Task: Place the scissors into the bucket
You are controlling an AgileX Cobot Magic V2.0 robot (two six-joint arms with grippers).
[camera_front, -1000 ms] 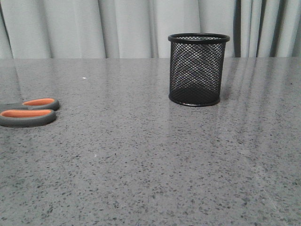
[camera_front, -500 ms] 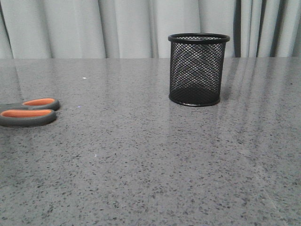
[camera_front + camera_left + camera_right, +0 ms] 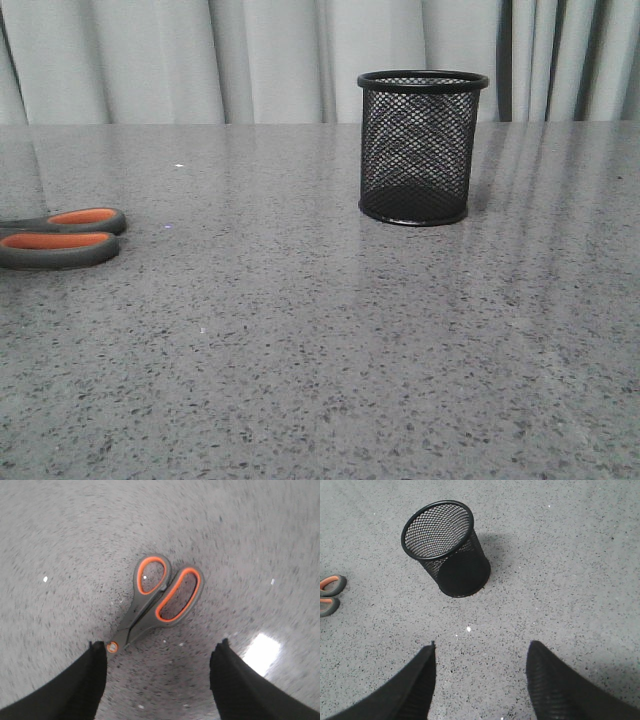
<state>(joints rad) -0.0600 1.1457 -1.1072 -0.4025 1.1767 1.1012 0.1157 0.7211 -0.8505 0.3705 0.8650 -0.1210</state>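
The scissors [image 3: 60, 238] lie flat at the table's left edge, grey handles with orange-lined loops showing, blades cut off by the frame. In the left wrist view the scissors [image 3: 160, 597] lie just beyond my left gripper [image 3: 159, 647], which is open and empty above them; the pivot screw sits close to one finger [image 3: 75, 685] and the blades are hidden. The bucket [image 3: 420, 147], a black wire-mesh cup, stands upright at the back right. In the right wrist view the bucket [image 3: 451, 550] stands ahead of my open, empty right gripper [image 3: 481, 647].
The grey speckled table [image 3: 320, 350] spreads across the front view. Pale curtains [image 3: 250, 60] hang behind it. The scissors' loops also show in the right wrist view [image 3: 330, 594], well apart from the bucket.
The scissors and the bucket have not moved in the front view. No arm shows in that view.
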